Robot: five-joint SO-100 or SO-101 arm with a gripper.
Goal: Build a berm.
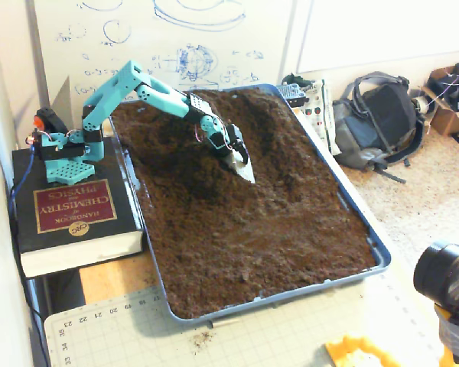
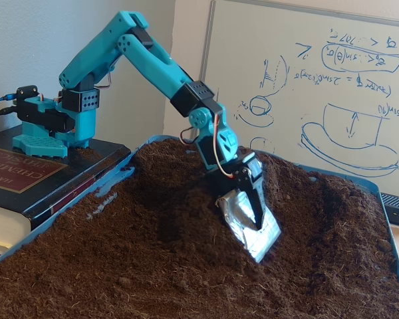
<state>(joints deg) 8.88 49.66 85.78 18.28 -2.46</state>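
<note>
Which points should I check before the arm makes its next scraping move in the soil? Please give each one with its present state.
1. Blade attached at the gripper: ok, the silver sheet sits under the black fingers.
2. Blade edge in contact with the soil: ok, its lower tip meets the surface in both fixed views.
3. Berm present to add to: ok, soil is heaped higher at the tray's far end.
4. Soil inside the blue tray: mostly ok; a few crumbs lie on the mat.
5. Arm base steady on the book: cannot tell.
6. Blade load: cannot tell.
</note>
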